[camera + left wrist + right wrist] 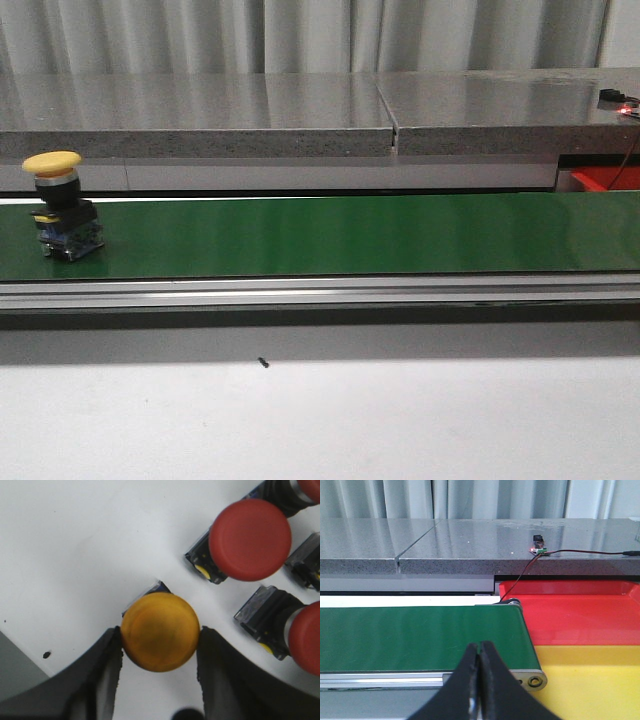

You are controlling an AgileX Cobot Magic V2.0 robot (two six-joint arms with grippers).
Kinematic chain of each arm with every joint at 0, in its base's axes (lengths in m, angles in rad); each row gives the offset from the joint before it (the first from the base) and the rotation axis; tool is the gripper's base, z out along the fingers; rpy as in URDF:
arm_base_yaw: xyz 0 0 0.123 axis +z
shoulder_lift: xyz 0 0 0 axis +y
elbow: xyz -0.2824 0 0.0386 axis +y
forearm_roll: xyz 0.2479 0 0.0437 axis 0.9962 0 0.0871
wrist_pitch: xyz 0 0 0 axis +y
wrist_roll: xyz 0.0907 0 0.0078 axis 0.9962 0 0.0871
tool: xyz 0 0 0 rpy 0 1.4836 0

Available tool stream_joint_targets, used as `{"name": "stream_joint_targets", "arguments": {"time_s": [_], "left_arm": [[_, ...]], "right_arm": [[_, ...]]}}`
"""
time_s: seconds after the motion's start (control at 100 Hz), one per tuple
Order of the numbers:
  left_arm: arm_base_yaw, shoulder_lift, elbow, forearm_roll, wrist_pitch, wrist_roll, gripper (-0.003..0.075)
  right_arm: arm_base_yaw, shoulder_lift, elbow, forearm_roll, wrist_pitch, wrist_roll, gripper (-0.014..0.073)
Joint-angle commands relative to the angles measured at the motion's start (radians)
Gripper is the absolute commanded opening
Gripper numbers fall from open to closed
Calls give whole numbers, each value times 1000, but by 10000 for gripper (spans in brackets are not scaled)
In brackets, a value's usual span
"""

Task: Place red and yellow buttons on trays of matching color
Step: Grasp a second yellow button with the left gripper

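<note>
A yellow button (160, 631) stands on the white table between my left gripper's (160, 636) black fingers, and both fingertips touch its cap. Three red buttons lie beside it: one close (250, 539), one at the frame's edge (306, 637) and one partly cut off (306, 487). Another yellow button (62, 205) stands upright at the left end of the green belt (350, 235). My right gripper (480, 652) is shut and holds nothing, hovering at the belt's right end. Just past that end lie the red tray (580, 617) and the yellow tray (600, 680). Neither gripper shows in the front view.
A grey stone ledge (300, 110) runs behind the belt, with a small circuit board and red wire (538, 550) on it. An aluminium rail (300, 292) borders the belt's front. A corner of the red tray (605, 180) shows at the far right.
</note>
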Motion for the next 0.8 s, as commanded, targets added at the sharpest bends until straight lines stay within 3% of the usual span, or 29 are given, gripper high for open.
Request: {"name": "stream_joint_targets", "arguments": {"time_s": [0.0,0.42,0.62,0.79], "left_arm": [[2,-37,-27,-3,-36,1,235],[-5,-274,-35,-3,84,30,235],[-7,-365,-109,-78,153,101,235],[-71,-365,-195,-108,184,124,234]], "right_arm": [[-3,-18,-16,-12,-74,-3,-91],[-3,-18,-16,-12,-74,-3,-91],[-3,-18,-16,-12,-74,-3,-91],[-3,-18,-16,-12,-74,-3,-91]]}}
